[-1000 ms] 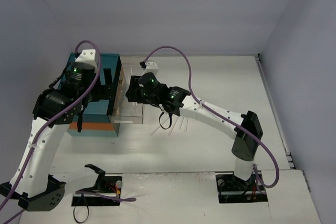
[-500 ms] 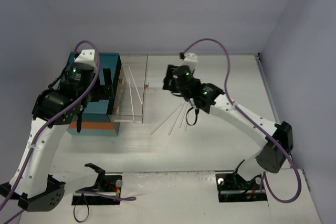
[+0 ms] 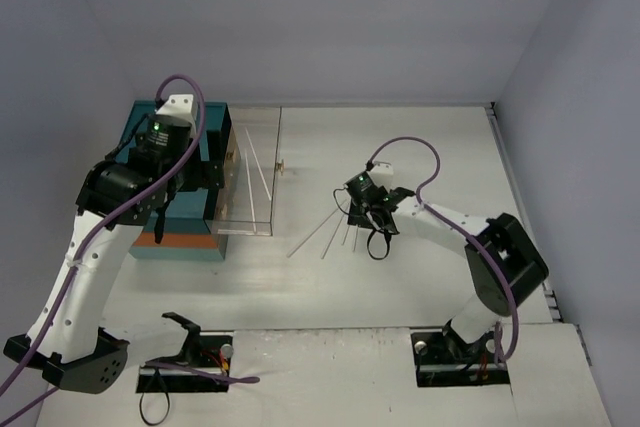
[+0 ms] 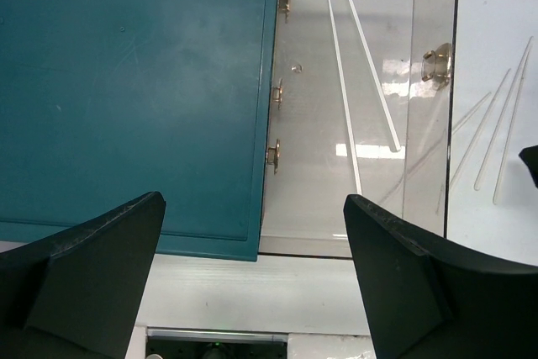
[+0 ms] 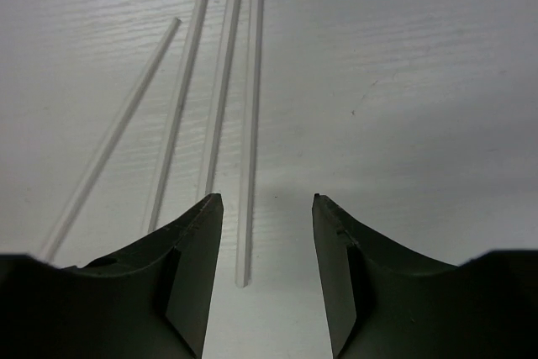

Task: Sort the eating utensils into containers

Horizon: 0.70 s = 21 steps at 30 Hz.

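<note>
A white table (image 3: 420,147) stands inside a three-sided enclosure. The back wall (image 3: 320,17), left wall (image 3: 45,67) and right wall (image 3: 590,127) are plain matt panels of pale grey-violet that meet at straight corners. A narrow dark gap (image 3: 525,217) runs along the table's right edge, just beside the right wall. A separate white board (image 3: 320,362) lies across the near edge. Seen close, the tabletop shows a fine wood-like grain (image 5: 403,81). The light is soft and even, and shadows are faint.

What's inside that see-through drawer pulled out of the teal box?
Two thin pale chopsticks lie in the clear drawer; nothing else shows there. Whatever the teal chest itself holds is hidden under its solid top.
</note>
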Tool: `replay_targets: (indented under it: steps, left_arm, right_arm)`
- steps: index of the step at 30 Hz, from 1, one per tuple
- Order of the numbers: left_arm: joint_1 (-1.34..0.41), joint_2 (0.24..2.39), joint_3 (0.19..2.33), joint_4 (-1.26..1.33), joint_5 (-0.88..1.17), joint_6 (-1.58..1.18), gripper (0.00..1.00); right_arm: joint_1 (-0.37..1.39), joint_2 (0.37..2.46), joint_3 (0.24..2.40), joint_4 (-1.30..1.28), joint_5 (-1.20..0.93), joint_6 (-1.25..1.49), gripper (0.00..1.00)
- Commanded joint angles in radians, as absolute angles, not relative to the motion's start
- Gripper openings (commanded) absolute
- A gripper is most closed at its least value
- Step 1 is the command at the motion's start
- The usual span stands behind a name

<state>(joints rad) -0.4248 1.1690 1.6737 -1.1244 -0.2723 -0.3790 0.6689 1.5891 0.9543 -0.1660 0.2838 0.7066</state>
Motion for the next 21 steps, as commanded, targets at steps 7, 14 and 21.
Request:
replay_targets:
  steps: [7,14,21]
  left_arm:
    - [-0.417,1.137,1.685,-1.09,-0.276,-0.384,0.86]
    - [-0.417,1.117,1.671,-1.091,-0.285,-0.38,0.86]
    - [-0.416,1.12,1.671,-1.09,-0.285,-0.377,0.86]
  right_arm:
    - [0.669,1.699,0.948,-0.045,0.26,0.746,0.4]
    - [0.657,1.727,0.89,-0.04,0.324,0.769,0.22]
    - [0.567,1.624,0.794,-0.083,0.408,0.768,0.0]
